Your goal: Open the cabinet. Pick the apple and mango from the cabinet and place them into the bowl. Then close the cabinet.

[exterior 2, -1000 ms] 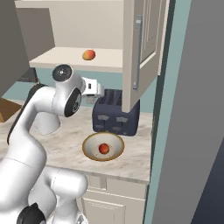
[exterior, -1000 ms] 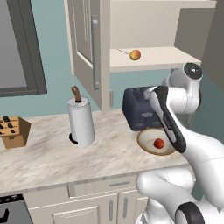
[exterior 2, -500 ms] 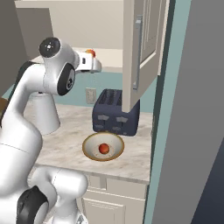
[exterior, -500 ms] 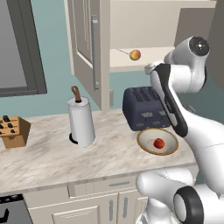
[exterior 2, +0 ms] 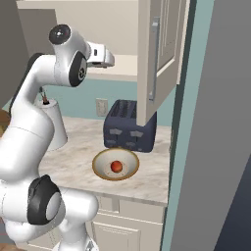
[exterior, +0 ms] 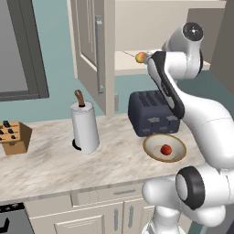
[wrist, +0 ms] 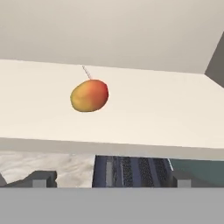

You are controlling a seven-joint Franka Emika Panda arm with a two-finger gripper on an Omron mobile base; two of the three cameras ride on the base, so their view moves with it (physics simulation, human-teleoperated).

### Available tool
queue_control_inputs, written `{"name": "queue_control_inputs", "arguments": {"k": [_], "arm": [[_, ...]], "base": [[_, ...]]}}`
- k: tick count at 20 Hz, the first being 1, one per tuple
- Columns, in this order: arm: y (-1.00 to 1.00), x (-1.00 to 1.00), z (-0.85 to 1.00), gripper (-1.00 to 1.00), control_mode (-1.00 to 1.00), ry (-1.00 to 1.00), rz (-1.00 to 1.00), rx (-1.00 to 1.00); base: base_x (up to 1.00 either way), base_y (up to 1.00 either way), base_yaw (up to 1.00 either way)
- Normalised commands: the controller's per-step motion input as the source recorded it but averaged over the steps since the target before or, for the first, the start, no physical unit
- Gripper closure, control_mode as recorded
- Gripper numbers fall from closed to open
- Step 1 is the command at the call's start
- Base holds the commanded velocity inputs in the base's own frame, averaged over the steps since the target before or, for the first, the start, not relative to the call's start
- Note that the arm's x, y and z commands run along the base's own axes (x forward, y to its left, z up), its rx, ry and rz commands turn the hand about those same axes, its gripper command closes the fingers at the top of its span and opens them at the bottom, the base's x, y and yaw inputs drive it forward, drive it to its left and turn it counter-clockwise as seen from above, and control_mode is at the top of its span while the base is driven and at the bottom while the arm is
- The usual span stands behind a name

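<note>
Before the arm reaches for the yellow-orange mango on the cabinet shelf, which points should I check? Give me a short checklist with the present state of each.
1. Cream wall cabinet doors open: ok.
2. Small yellow-orange mango resting on the shelf, unobstructed: ok.
3. End effector open and empty: ok.
4. End effector level with the mango: not ok, its fingertips sit below the shelf edge.
5. Small red apple already inside the wide tan-rimmed bowl: ok.
6. Room left in the bowl for the mango: ok.

Cabinet shelf (wrist: pixel 144 118) – mango (wrist: pixel 89 96); countertop (exterior: pixel 55 160) – bowl (exterior: pixel 179 145), toaster (exterior: pixel 148 112), paper-towel roll (exterior: pixel 85 126).
</note>
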Motion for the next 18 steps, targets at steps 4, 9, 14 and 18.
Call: {"name": "queue_control_inputs", "arguments": {"k": [4, 9, 14, 18], "arm": [[0.04, 0.66, 0.0, -1.0, -1.0, 0.0, -0.01, 0.14], [0.0, 0.33, 0.0, -1.0, -1.0, 0.0, 0.0, 0.17], [0.01, 0.4, 0.0, -1.0, -1.0, 0.01, -0.01, 0.02], [0.13, 0.59, 0.0, -1.0, -1.0, 0.02, 0.0, 0.0]], "base": [[0.0, 0.0, 0.0], [0.0, 0.0, 0.0], [0.0, 0.0, 0.0], [0.0, 0.0, 0.0]]}}
